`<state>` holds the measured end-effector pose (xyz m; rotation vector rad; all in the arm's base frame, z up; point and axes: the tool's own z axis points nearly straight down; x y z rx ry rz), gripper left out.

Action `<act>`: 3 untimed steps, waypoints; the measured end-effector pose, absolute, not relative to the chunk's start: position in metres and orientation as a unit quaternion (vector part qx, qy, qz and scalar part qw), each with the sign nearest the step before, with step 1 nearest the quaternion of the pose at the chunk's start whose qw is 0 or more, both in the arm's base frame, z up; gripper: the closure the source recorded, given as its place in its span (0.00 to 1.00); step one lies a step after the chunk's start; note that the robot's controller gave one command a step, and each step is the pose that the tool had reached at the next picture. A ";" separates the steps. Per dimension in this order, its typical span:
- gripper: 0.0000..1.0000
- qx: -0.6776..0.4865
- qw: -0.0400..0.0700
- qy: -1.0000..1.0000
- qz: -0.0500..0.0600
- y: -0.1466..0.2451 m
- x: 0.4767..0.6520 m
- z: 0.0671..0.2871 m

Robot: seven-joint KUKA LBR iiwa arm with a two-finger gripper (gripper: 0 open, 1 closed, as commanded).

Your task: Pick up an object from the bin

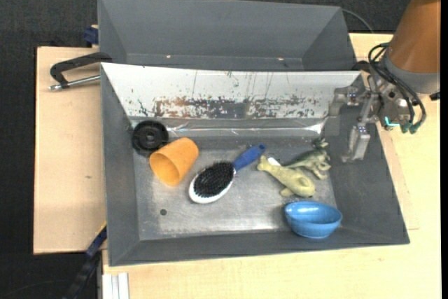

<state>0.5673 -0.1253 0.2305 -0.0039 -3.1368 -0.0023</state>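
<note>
Camera view showed six things in the bin (241, 212): black cap (149, 136), orange cup (173, 160), brush (213, 181), two green toys (297, 174), blue bowl (312, 218). The gripper (348, 147) hung by the right wall, fingers apart and empty, near the toys.

Noted dull grey sheet metal across the bin (231, 213), shinier and brown-speckled along its back wall; smooth matt plastic on the orange cup (174, 160); glossy plastic on the blue bowl (312, 218); coarse black bristles on the brush (212, 182)
</note>
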 end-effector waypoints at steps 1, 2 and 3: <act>0.00 -0.083 0.003 -0.997 -0.002 -0.099 0.556 0.131; 0.00 -0.126 0.005 -0.992 -0.002 -0.082 0.545 0.069; 1.00 -0.124 -0.001 -0.992 -0.001 -0.083 0.549 0.074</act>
